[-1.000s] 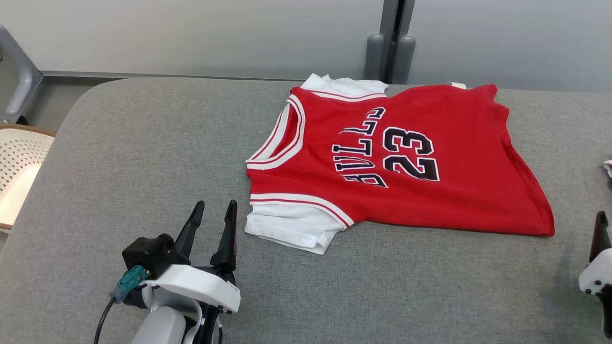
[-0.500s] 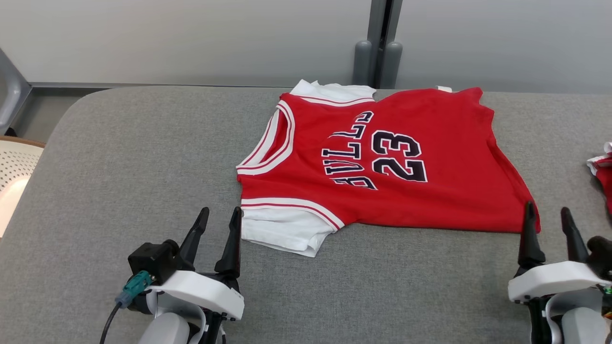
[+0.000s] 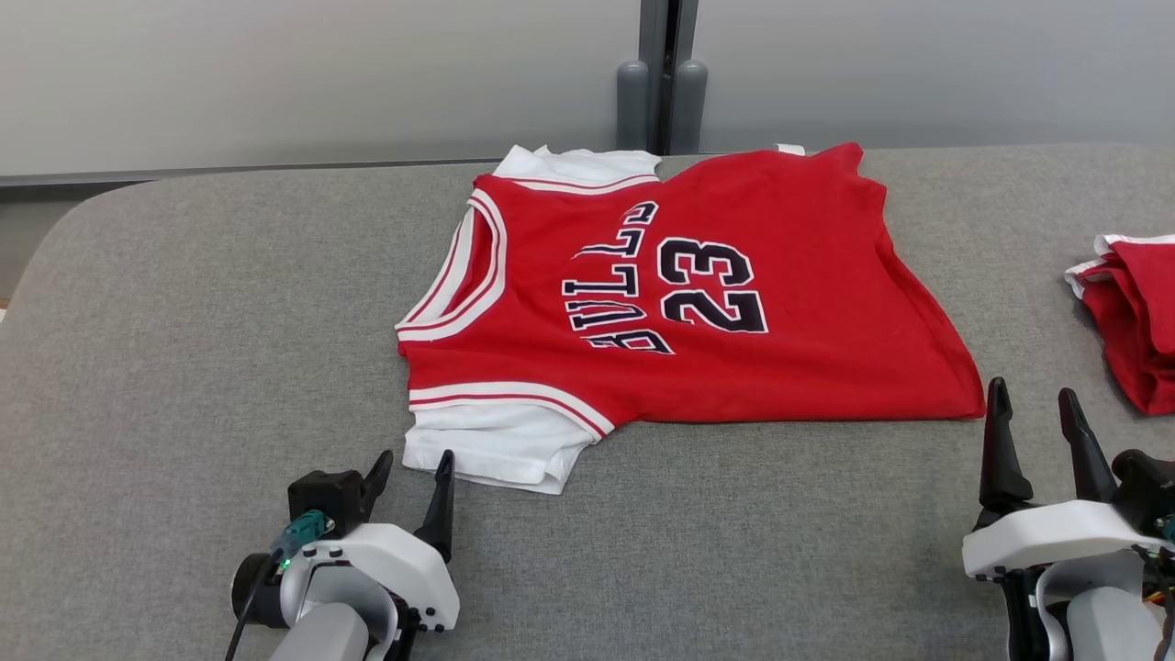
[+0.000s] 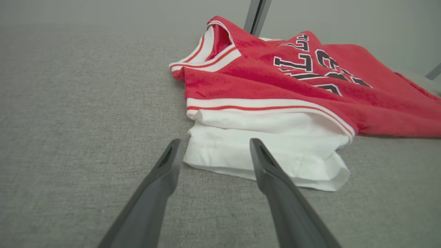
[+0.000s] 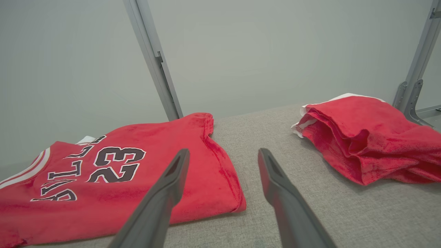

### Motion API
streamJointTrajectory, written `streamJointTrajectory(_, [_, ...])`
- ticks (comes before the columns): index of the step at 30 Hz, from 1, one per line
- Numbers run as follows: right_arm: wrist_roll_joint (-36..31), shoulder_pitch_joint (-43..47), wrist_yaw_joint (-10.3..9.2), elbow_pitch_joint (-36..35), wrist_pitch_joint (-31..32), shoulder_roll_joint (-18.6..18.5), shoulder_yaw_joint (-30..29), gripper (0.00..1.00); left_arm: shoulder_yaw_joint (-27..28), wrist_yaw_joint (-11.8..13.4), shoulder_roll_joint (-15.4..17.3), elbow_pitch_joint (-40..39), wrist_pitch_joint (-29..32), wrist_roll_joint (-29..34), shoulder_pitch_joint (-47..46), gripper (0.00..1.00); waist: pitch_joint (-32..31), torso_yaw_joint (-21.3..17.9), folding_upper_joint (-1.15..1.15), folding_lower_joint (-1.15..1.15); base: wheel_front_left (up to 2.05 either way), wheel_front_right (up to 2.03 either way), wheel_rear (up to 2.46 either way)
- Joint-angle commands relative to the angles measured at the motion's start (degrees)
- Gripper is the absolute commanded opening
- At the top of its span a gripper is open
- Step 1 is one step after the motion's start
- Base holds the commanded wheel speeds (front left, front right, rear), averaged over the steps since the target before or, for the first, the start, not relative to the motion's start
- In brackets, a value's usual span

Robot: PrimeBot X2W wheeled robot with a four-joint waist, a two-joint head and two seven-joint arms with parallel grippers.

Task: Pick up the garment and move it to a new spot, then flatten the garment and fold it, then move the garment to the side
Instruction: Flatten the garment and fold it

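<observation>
Head view: the red knit basketball jersey marked 23 (image 3: 789,367) lies flat on the grey fabric table (image 3: 202,321). Its long axis runs left-right, collar leftward. The left gripper (image 3: 415,459) and right gripper (image 3: 1032,390) sit by its near corners, both parted and empty.

Left wrist view: the white sleeve (image 4: 262,151) lies just ahead, so this arm looks nearer.

Right wrist view: the hem corner (image 5: 231,196) lies ahead-left, and a crumpled red garment (image 5: 361,144) sits right.
</observation>
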Motion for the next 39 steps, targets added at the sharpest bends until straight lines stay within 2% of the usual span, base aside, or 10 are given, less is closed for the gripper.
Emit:
streamJointTrajectory(1, [0.3,0.7,0.0,0.0,-0.3,-0.2,-0.1,1.0,0.4,0.6,0.4,0.8,-0.3,0.1,-1.2,1.0,0.2,-0.3,0.0,0.0,0.0,0.0,0.0])
streamJointTrajectory(12, [0.0,-0.4,0.0,0.6,-0.7,0.0,-0.2,1.0,1.2,-1.2,0.7,8.2,-0.5,-0.2,-5.8,1.0,1.8,-1.3,0.0,0.0,0.0,0.0,0.0])
streamJointTrajectory(17, [-0.5,-1.0,0.0,1.3,-0.7,0.1,-1.0,1.0,-0.1,-3.0,0.5,11.4,-0.3,-0.3,-7.1,1.0,2.3,-1.4,0.0,0.0,0.0,0.0,0.0])
streamJointTrajectory(18, [-0.6,-1.0,0.0,1.5,-0.8,0.1,-1.2,1.0,-0.5,-3.3,0.5,12.1,-0.2,-0.2,-7.3,0.4,2.3,-1.4,0.0,0.0,0.0,0.0,0.0])
streamJointTrajectory(19, [-0.6,-1.1,0.0,1.7,-0.8,0.1,-1.3,1.0,-0.9,-3.7,0.5,12.7,-0.1,-0.3,-7.5,0.0,2.4,-1.3,0.0,0.0,0.0,0.0,0.0])
streamJointTrajectory(27, [-0.5,-1.4,0.0,3.5,-0.8,0.2,-2.4,1.0,-0.6,-5.0,0.5,12.2,-0.4,-2.3,-8.5,0.0,1.9,0.2,0.0,0.0,0.0,0.0,0.0])
streamJointTrajectory(35, [0.6,-2.0,0.0,7.8,1.3,0.3,-4.4,1.0,7.4,-3.1,1.6,-3.2,-0.4,-0.6,-4.2,0.0,1.2,3.7,0.0,0.0,0.0,0.0,0.0])
streamJointTrajectory(39, [3.5,-2.8,0.0,11.3,2.2,0.3,-2.4,1.0,9.7,-3.6,1.2,-9.7,-0.4,1.9,-0.5,0.0,0.8,5.5,0.0,0.0,0.0,0.0,0.0])
